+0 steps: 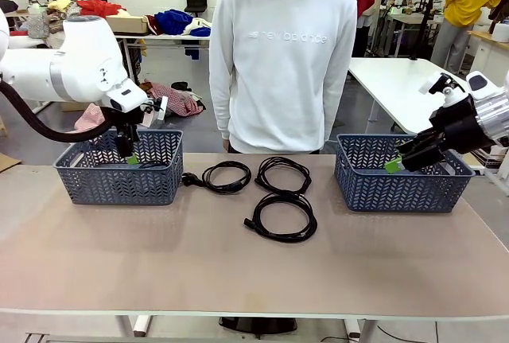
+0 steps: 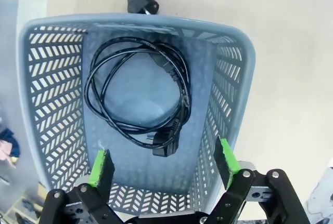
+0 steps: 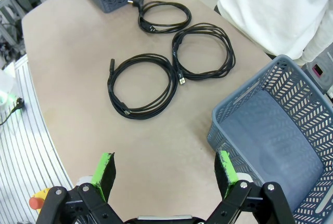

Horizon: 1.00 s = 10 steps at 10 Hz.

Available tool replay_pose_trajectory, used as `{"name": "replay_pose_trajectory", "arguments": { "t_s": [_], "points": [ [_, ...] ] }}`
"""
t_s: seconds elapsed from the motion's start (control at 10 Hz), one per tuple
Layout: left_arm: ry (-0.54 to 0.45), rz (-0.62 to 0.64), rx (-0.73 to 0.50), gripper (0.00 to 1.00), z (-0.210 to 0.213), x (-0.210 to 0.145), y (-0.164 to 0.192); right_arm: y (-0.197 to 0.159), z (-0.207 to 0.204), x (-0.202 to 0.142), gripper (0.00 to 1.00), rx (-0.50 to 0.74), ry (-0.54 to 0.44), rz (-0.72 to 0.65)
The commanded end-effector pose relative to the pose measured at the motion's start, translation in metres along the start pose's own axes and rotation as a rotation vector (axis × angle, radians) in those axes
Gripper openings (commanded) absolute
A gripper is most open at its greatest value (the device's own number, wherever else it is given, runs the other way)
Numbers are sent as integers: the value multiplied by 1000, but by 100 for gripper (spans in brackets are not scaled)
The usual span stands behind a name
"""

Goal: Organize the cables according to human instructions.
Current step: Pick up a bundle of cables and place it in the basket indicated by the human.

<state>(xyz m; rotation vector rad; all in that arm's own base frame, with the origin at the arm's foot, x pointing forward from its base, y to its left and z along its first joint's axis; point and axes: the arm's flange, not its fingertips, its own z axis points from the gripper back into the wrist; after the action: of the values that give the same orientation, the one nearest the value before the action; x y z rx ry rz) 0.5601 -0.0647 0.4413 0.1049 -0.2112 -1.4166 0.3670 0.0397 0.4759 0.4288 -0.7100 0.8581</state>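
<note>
One coiled black cable (image 2: pixel 138 96) lies flat on the floor of the left blue-grey basket (image 2: pixel 244 52). My left gripper (image 2: pixel 162 161) hangs open above it, with nothing between its green pads. In the front view the left gripper (image 1: pixel 130 156) is at the left basket (image 1: pixel 119 176). Three more coiled cables lie on the table between the baskets: one near the left basket (image 1: pixel 225 176), one at the far middle (image 1: pixel 282 172), one nearer me (image 1: pixel 282 217). My right gripper (image 1: pixel 395 165) stands open and empty over the table on the near side of the right basket (image 1: pixel 398 188).
A person in a white sweater (image 1: pixel 282 56) stands at the far edge, behind the cables. In the right wrist view the three cables (image 3: pixel 141 84) lie left of the empty right basket (image 3: pixel 244 104). The near half of the table is bare.
</note>
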Motion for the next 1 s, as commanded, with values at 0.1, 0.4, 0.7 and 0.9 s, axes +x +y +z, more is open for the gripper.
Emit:
{"name": "replay_pose_trajectory", "arguments": {
  "t_s": [0.1, 0.4, 0.7, 0.9],
  "points": [
    [-26, 2, -11, 100, 3, -6, 4, -5, -1, 0, 100, 16, -28, 20],
    [-2, 4, -1, 100, 0, -1, 0, -5, -1, 0, 100, 16, -28, 20],
    [-3, 5, 2, 100, 0, 1, 0, -5, -1, 0, 100, 16, -28, 20],
    [-92, 76, 9, 100, 14, 15, -16, -5, -1, 0, 100, 16, -28, 20]
  ]
}}
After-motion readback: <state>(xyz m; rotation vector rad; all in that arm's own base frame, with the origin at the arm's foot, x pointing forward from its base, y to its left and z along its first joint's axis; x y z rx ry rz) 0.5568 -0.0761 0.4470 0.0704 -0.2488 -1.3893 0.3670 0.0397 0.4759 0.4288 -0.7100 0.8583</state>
